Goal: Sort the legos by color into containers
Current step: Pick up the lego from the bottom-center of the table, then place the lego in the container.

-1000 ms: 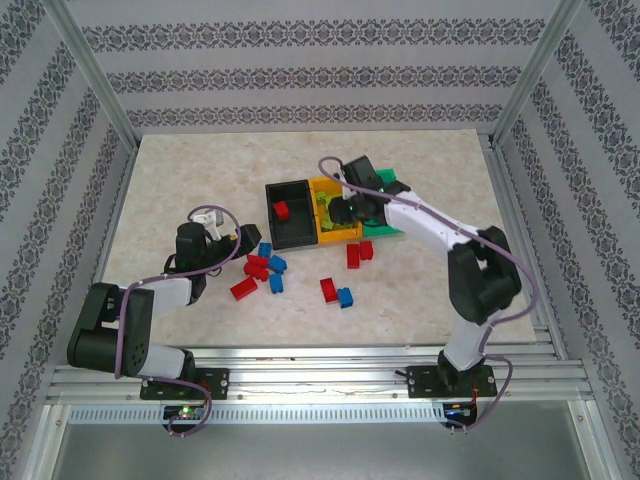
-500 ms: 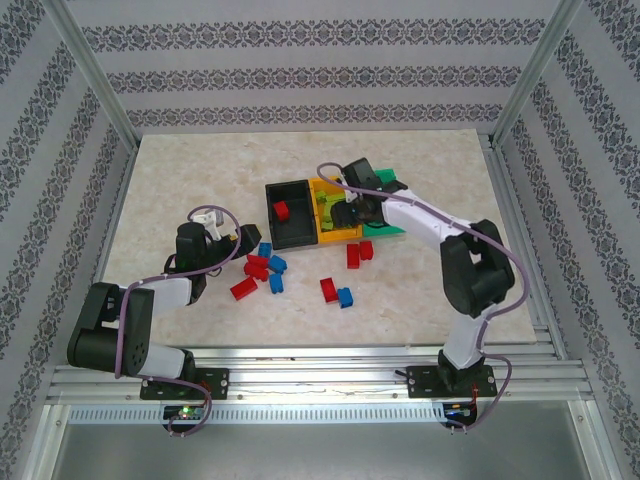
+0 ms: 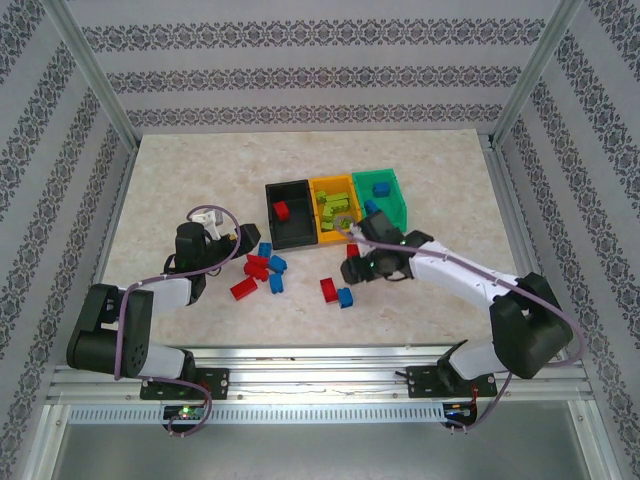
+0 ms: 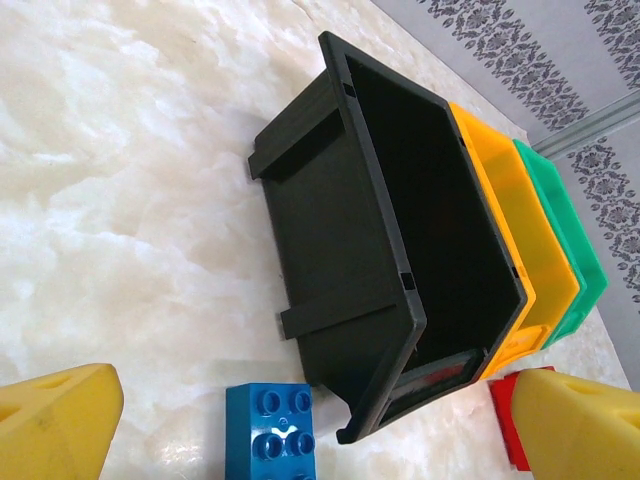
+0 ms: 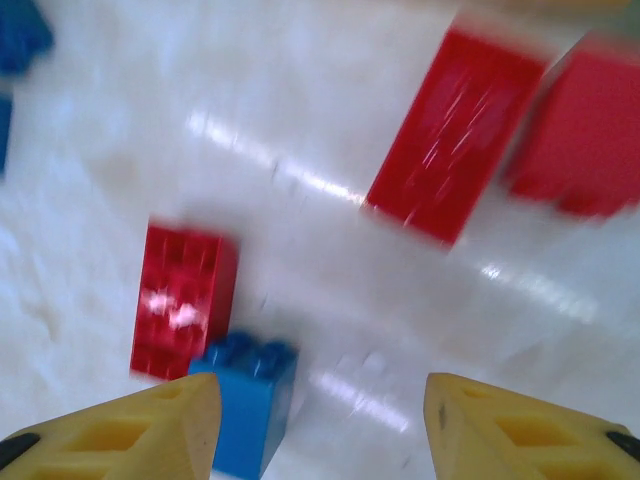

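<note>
The containers stand in a row at mid-table: black bin (image 3: pixel 290 232), yellow-orange bin (image 3: pixel 322 192), green bin (image 3: pixel 392 183). A red lego (image 3: pixel 281 210) lies in the black bin, lime legos (image 3: pixel 335 205) in the yellow one and a blue lego (image 3: pixel 371 208) in the green one. My right gripper (image 3: pixel 360 270) hovers open and empty over the table, with a red brick (image 5: pixel 183 300) and a blue brick (image 5: pixel 245 400) by its left finger. My left gripper (image 3: pixel 240 243) stands open beside a blue brick (image 4: pixel 270 435), facing the black bin (image 4: pixel 340 260).
Loose red and blue bricks lie in front of the bins, among them a red one (image 3: pixel 243 289) and a blue one (image 3: pixel 275 284) at the left. Two more red bricks (image 5: pixel 455 135) lie ahead of the right gripper. Patterned walls enclose the table.
My right arm has swung from over the yellow-orange bin down and forward to the loose bricks, and its jaws have opened. The left arm has not moved.
</note>
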You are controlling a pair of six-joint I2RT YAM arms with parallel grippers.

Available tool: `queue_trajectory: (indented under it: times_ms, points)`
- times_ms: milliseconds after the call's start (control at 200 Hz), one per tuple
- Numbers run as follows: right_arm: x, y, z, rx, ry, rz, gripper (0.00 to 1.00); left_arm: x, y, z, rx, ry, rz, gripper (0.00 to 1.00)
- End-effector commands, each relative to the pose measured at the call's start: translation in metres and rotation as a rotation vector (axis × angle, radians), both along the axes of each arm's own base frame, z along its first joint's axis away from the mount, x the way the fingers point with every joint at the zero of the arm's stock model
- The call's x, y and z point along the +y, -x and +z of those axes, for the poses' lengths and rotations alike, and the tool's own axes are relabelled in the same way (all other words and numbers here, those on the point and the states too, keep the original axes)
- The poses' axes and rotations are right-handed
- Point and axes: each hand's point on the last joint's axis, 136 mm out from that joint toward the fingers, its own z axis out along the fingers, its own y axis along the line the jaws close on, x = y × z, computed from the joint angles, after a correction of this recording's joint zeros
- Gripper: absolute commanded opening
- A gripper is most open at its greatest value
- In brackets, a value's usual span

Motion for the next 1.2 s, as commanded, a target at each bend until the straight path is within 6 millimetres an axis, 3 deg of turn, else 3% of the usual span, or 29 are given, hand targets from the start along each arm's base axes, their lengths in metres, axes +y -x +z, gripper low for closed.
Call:
queue_trajectory:
  times_ms: [0,140,495,605,680,764,989,1194]
  points:
    - [0.002,0.034,-0.009,0.076,0.011,0.032,0.57,-0.004,0.003,0.005,-0.024,-0.001,-0.016,1.0]
    - [0.004,0.047,-0.021,0.116,0.045,0.032,0.58,-0.002,0.003,0.002,-0.018,-0.013,-0.006,1.0]
    - [0.032,0.042,-0.029,0.137,0.009,0.064,0.58,-0.003,0.002,-0.001,-0.01,-0.01,-0.01,1.0]
    - [0.031,0.042,-0.045,0.15,0.046,0.067,0.54,-0.004,0.002,-0.001,-0.011,-0.004,-0.015,1.0]
    - [0.029,0.044,-0.051,0.174,0.066,0.069,0.41,-0.003,0.002,-0.001,-0.008,-0.011,-0.01,1.0]
    - [0.023,0.042,-0.05,0.149,0.083,0.068,0.33,-0.004,0.001,-0.001,-0.007,-0.003,-0.016,1.0]
    - [-0.011,0.015,-0.023,0.079,0.026,-0.049,0.31,-0.005,0.001,-0.002,-0.005,0.003,-0.017,1.0]
    - [-0.056,-0.057,0.031,-0.083,-0.155,-0.311,0.31,-0.005,0.001,0.0,-0.01,0.006,-0.018,1.0]
